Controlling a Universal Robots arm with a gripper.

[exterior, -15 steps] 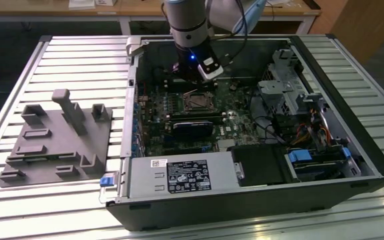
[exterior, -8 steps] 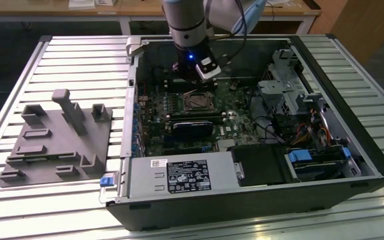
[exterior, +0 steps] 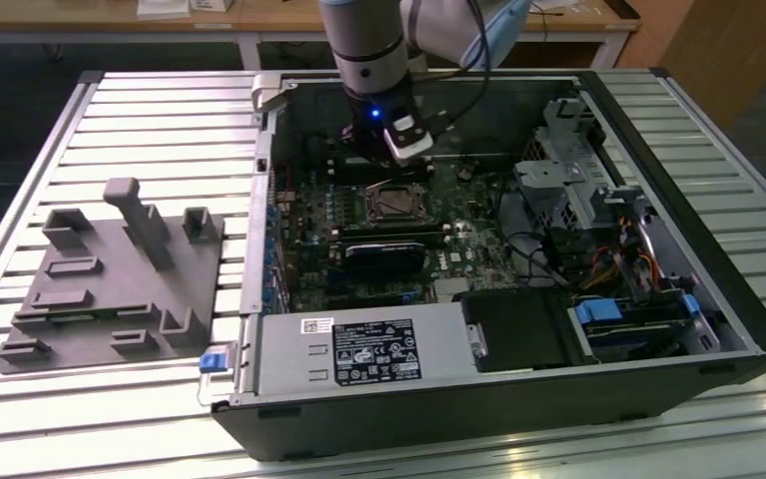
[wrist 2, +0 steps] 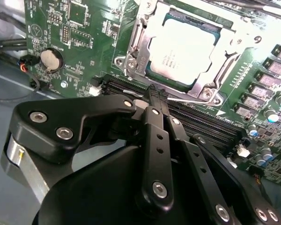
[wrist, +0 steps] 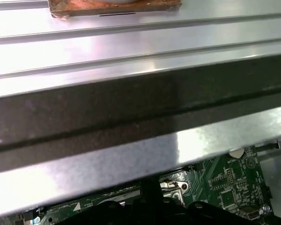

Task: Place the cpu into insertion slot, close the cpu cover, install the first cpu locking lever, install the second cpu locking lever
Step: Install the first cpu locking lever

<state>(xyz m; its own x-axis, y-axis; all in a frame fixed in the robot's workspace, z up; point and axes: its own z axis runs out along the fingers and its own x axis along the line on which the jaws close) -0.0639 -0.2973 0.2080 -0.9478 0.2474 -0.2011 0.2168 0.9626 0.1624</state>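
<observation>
A slatted metal tabletop carries a big black computer case, lying on its side with the panel off. To the exterior view's left of the case sits a grey moulded fixture. The robot arm reaches down into the case, over the green motherboard.

From where the second wrist view looks, the black hand is clenched, its fingers drawn tight together. Their tips sit just beside the near edge of the processor socket. A thin metal lever runs right at those tips. I cannot tell whether they actually pinch it.

The cpu cover lies flat over the socket, its silvery frame down. The cpu sits in the insertion slot, its dull grey top showing through the cover's window. A round coin battery sits on the board, well apart from the socket.
</observation>
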